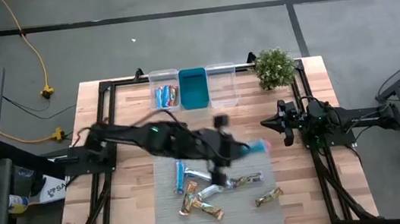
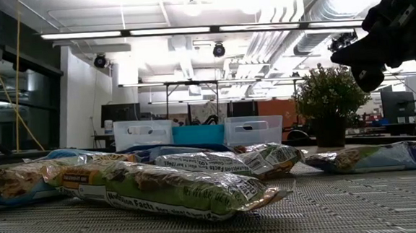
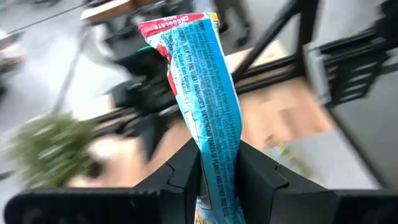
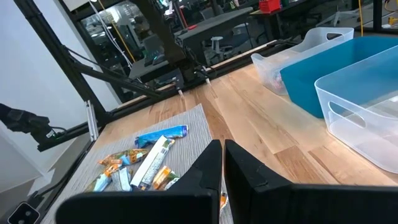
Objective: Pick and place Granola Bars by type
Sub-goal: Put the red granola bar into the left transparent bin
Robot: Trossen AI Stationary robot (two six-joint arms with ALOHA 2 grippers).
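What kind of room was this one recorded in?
Probably a robotics lab or workshop: exposed ceiling ducts and strip lights overhead, a concrete floor with a yellow cable, and more workbenches behind the table.

Even, bright light falls from overhead; in the low view long ceiling light strips [image 2: 188, 29] glare white and wash out the ceiling around them. Shadows on the table [image 1: 127, 109] are soft and faint. In the high view the left arm [image 1: 157, 136] smears with motion blur. The left wrist view is streaked: the potted plant [image 3: 53, 146] is a green blur, while the blue wrapped bar [image 3: 208, 106] stays sharp. In the low view, the nearest bars [image 2: 183, 190] look soft.
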